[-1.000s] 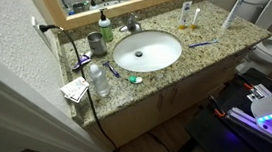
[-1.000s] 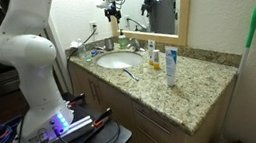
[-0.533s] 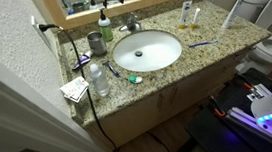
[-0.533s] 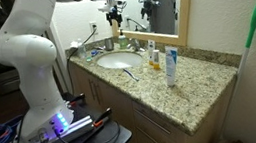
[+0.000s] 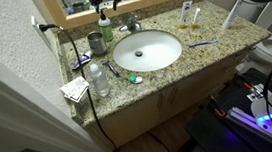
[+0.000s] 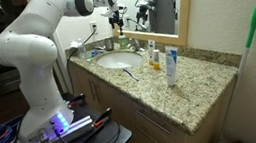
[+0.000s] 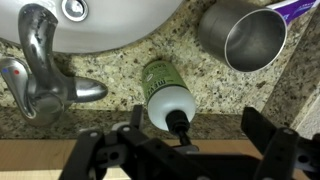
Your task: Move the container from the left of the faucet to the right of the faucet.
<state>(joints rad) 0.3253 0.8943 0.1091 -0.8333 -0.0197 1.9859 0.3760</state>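
Shiny chrome faucet, glossy plastic container, speckled granite counter, brushed-metal cup

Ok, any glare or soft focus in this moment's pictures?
Wrist view: bright glare on the chrome faucet and inside the grey cup; the dark jaws at the bottom look soft, the green container reads clearly. Both exterior views: evenly lit, detail coarse.

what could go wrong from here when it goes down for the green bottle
1. The grey cup stands close beside the green bottle; a finger of the open gripper may strike the cup on the way down.
2. The faucet sits near the bottle's other side, so carrying the bottle across could clip its handle.
3. The bottle is narrow with a pump top; an off-centre close may tip it over.
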